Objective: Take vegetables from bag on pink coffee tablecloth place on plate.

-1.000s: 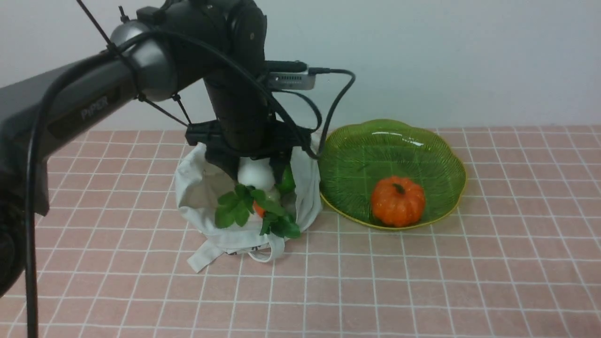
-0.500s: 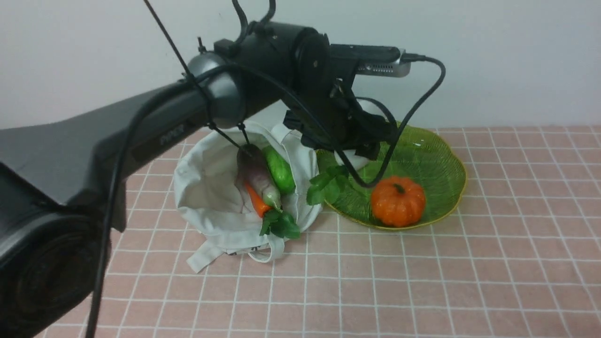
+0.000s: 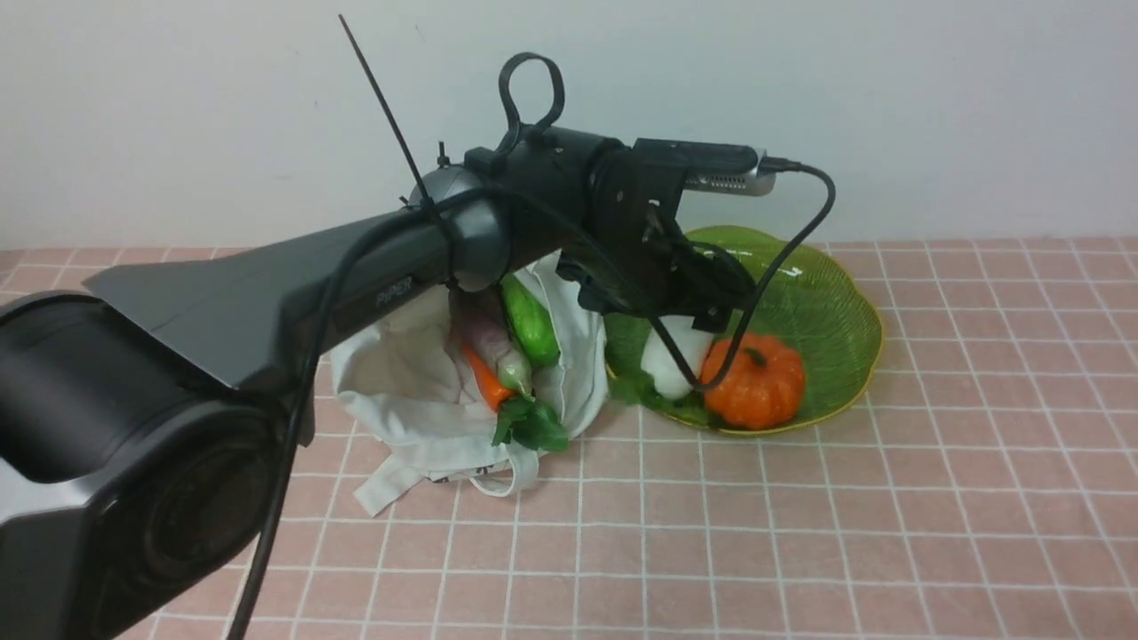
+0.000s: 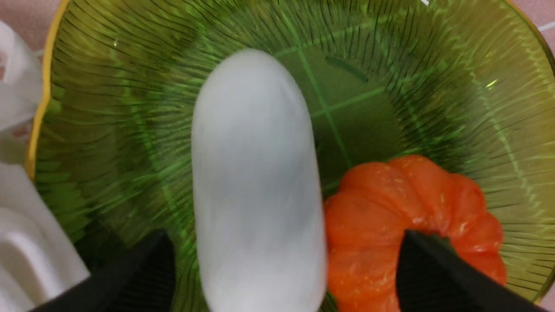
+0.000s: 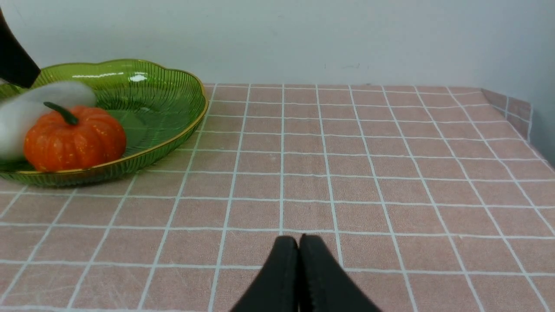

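The white radish (image 3: 667,356) lies in the green plate (image 3: 818,293), touching an orange pumpkin (image 3: 756,382). My left gripper (image 3: 685,307) hovers just above it, open. In the left wrist view the blurred radish (image 4: 256,182) sits between the spread fingers (image 4: 433,268) over the plate (image 4: 433,86). The off-white bag (image 3: 400,391) stands left of the plate and holds a cucumber (image 3: 529,320), an eggplant (image 3: 484,338) and a carrot (image 3: 484,378). My right gripper (image 5: 298,242) is shut and empty, low over the pink tablecloth (image 5: 347,173).
The pumpkin (image 4: 412,208) fills the plate's near side. The right wrist view shows the plate (image 5: 164,99) with the radish (image 5: 43,97) and the pumpkin (image 5: 73,138), and the table's edge (image 5: 516,112). The bag's straps (image 3: 391,484) lie on the cloth.
My left arm carried the radish out of the bag, swung right over the plate and lowered. The radish now rests in the plate and the jaws stand apart.
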Controlling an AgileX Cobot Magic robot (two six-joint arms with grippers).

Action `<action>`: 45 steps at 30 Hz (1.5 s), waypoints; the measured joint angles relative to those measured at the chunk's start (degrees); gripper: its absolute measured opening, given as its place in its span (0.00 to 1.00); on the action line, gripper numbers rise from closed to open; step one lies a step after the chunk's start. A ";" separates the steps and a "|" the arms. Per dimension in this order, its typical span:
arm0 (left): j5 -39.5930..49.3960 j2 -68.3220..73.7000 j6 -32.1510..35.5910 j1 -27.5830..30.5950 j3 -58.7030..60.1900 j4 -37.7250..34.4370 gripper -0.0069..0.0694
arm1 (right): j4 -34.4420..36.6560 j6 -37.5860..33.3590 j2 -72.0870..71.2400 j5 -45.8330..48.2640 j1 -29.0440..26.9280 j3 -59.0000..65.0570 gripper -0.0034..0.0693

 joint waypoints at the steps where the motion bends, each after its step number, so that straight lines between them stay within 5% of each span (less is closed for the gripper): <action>1: 0.27 -0.16 0.00 0.00 0.00 0.00 0.95 | 0.00 0.00 0.00 0.00 0.00 0.00 0.03; 4: 2.26 -1.71 0.00 0.00 0.00 0.00 0.95 | 0.00 0.00 0.00 0.00 0.00 0.00 0.03; 8: 7.66 -7.85 0.00 0.00 -2.53 0.05 0.80 | 0.00 0.00 0.00 0.00 0.00 0.00 0.03; 12: 15.24 -15.71 0.00 0.00 -6.91 0.11 0.54 | 0.00 0.00 0.00 0.00 0.00 0.00 0.03; 15: 25.37 -25.23 1.91 0.00 -10.69 1.87 0.19 | 0.00 0.00 0.00 0.00 0.00 0.00 0.03; 17: 30.74 -30.15 3.52 0.00 -11.23 3.40 0.12 | 0.00 0.00 0.00 0.00 0.00 0.00 0.03; 23: 34.09 -39.07 5.09 0.00 -7.59 6.83 0.08 | 0.00 0.00 0.00 0.00 0.00 0.00 0.03; 29: 33.88 -49.33 5.64 0.00 12.84 5.42 0.08 | 0.00 0.00 0.00 0.00 0.00 0.00 0.03; 35: 17.72 -61.21 5.68 0.00 35.61 2.65 0.08 | 0.00 0.00 0.00 0.00 0.00 0.00 0.03; 39: -5.07 -70.86 5.74 0.00 54.61 -1.78 0.08 | 0.00 0.00 0.00 0.00 0.00 0.00 0.03; 45: -20.41 -75.66 5.74 0.00 69.18 -5.26 0.08 | 0.00 0.00 0.00 0.00 0.00 0.00 0.03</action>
